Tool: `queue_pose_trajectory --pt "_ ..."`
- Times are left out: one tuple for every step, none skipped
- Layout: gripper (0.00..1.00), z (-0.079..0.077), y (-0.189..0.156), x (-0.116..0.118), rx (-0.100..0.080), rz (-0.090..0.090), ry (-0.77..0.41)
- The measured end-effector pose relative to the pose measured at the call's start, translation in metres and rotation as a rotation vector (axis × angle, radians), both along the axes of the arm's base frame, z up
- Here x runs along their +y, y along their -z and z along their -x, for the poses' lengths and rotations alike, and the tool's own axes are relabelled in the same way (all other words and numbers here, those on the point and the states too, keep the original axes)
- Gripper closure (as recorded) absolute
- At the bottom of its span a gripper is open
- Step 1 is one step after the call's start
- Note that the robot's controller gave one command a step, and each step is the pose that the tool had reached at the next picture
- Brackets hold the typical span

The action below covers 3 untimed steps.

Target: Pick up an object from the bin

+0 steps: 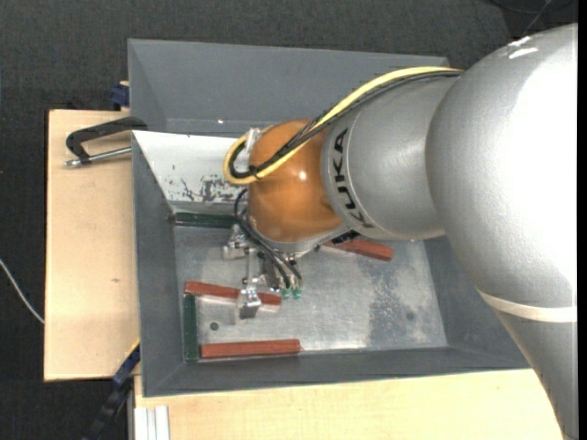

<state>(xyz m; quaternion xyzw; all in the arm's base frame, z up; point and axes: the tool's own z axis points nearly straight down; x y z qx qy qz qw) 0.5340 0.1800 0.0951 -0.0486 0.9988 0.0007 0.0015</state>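
pincer (249, 302) | low at 8 o'clock in grey metal bin (147, 246) | over short flat red-brown stick (209, 291) | opening: cannot tell

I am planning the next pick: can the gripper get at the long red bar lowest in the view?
Probably yes. The long red bar lies flat with nothing on it, and the gripper hangs beside it, over a shorter red bar. The close bin wall may crowd it.

Gripper (249, 302) over a red stick (213, 291) in the bin (151, 264)
A longer red stick (249, 347) lies along the near wall.
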Motion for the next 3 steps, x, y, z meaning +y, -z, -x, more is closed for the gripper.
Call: queue_pose_trajectory --pt "0.00 0.007 -0.007 0.010 0.002 -0.001 0.013" --pt "0.00 0.008 -0.025 0.010 -0.003 -0.002 0.018" --pt "0.00 0.007 0.023 0.001 0.002 -0.001 0.090"
